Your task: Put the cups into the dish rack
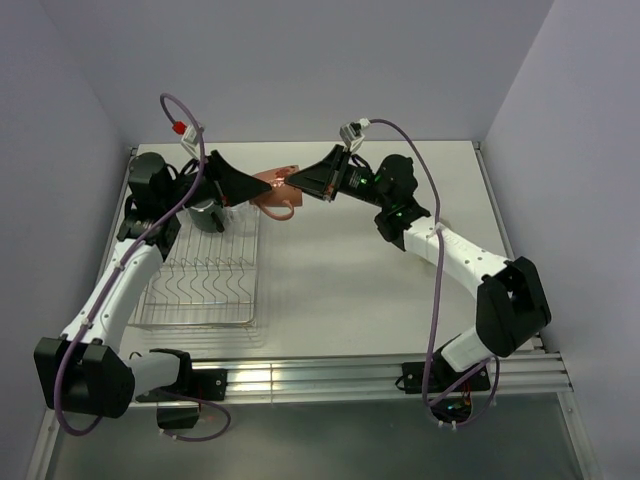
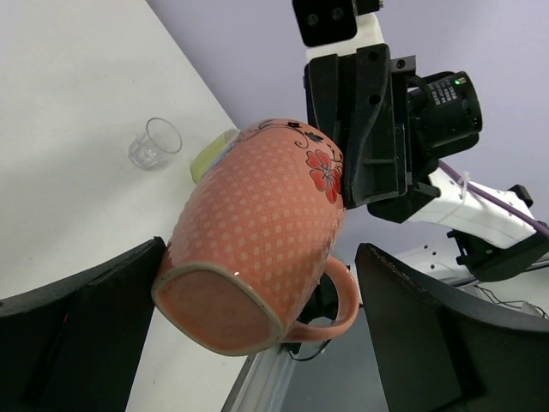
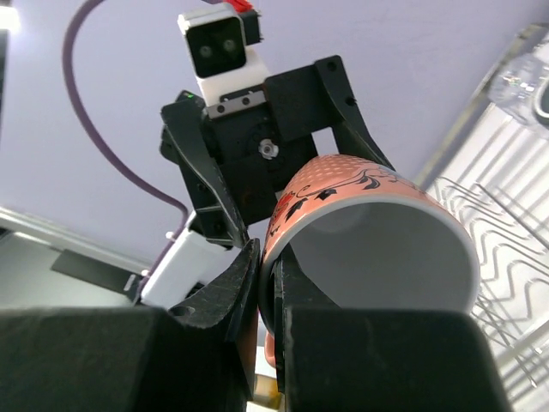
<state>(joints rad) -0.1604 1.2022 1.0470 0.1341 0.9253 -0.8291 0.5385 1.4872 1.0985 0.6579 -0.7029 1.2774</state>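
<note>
Yellow-green cup sat mostly hidden behind the tilted orange mug at centre frame, mug rim clamped in right gripper, left gripper stood wide apart either side of it, dish rack at left, upper-end contents obscured.

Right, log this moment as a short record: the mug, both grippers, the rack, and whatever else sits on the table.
held item: orange ceramic mug with white inside, tipped over in the air
right gripper: shut on the mug's rim, one finger inside, one outside
left gripper: open, jaws either side of the mug's base
silver wire dish rack: on the white table, under the left arm
clear glass tumbler: upright on the table
pale yellow-green cup: partly hidden behind the mug
likely stage: handover between arms
</note>
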